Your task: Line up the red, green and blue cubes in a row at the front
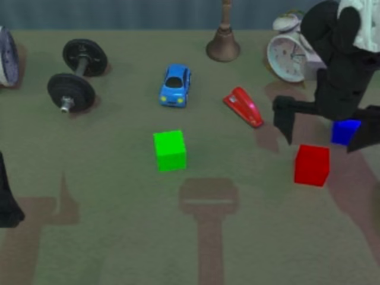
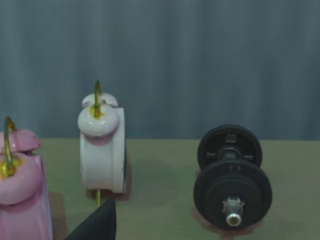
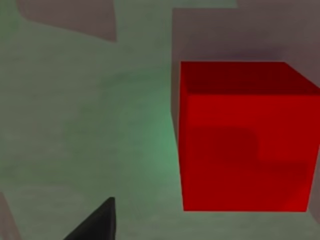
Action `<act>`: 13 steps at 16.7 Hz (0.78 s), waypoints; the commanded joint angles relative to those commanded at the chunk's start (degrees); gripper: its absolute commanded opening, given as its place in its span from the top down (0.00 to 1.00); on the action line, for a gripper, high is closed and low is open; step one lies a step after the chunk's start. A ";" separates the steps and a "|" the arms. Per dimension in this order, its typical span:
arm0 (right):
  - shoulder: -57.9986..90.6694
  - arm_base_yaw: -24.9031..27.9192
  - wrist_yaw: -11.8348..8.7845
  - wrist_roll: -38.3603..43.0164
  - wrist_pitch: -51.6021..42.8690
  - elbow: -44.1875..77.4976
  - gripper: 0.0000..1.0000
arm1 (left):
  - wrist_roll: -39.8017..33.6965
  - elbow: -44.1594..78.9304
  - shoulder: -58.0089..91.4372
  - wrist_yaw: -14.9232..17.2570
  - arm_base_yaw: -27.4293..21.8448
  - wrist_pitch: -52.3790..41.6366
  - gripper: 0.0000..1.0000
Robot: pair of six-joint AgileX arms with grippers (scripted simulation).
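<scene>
The right gripper [image 1: 323, 127] is hanging open over the red cube, just in front of the blue cube; rigid and light probably, so taking opposite flat faces is suiting

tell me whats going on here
The right gripper hangs open over the right side of the table, its fingers lining up with the red cube; a grasp can't be confirmed. The blue cube sits just behind it, and the green cube is apart near the middle. The cubes aren't in a row yet. The left arm is parked at the left edge.
</scene>
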 joint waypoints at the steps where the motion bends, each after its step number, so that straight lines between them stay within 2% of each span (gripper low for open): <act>1: 0.00 0.00 0.00 0.00 0.00 0.00 0.00 | 0.00 0.00 0.00 0.00 0.00 0.00 0.00; 5: 0.91 -0.17 0.01 -0.14 2.43 -1.65 0.00 | 0.00 0.00 0.00 0.00 0.00 0.00 0.00; 10: 5.80 0.00 0.05 0.07 13.81 -7.58 0.00 | 0.00 0.00 0.00 0.00 0.00 0.00 0.00; 13: 7.72 0.08 0.07 0.19 17.41 -9.68 0.00 | 0.00 0.00 0.00 0.00 0.00 0.00 0.00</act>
